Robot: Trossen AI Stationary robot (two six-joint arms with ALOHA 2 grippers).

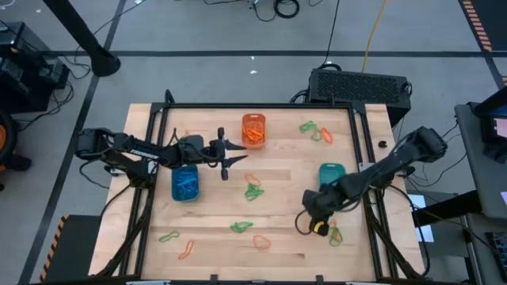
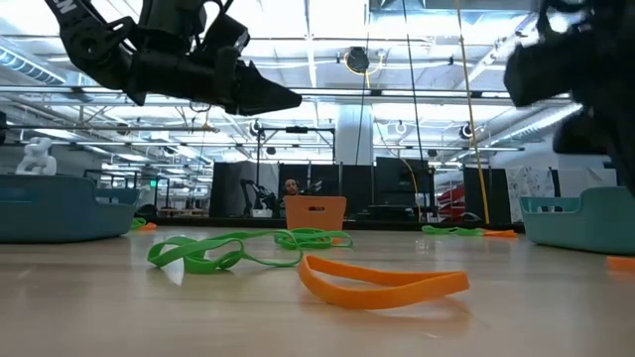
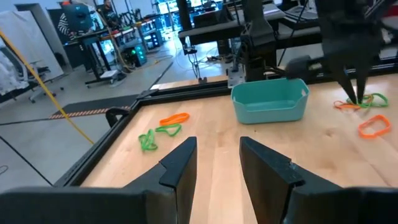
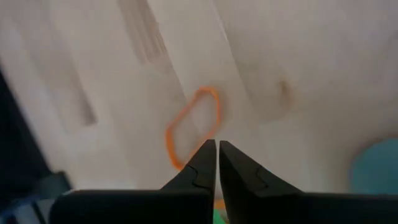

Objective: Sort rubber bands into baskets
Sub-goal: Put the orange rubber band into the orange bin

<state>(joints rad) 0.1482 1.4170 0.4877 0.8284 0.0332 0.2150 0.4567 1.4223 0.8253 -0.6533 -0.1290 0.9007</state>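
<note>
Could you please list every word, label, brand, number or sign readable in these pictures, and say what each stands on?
None can be read.
Left arm: white marks on its casing in the low view, cut off at the picture's edge, unreadable.
Screen beside the table: lit, content too small to read.
Teal basket, orange basket, blue basket: no visible lettering.

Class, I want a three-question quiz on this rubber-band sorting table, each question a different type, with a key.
1. True or false: the orange basket already holds orange bands.
2. Which basket sits closest to the right gripper? A) orange B) blue C) teal
3. Fill in: the left gripper hovers between the blue basket and the ____ basket, fingers apart.

Key: 1 true; 2 C, the teal basket; 3 orange.
</note>
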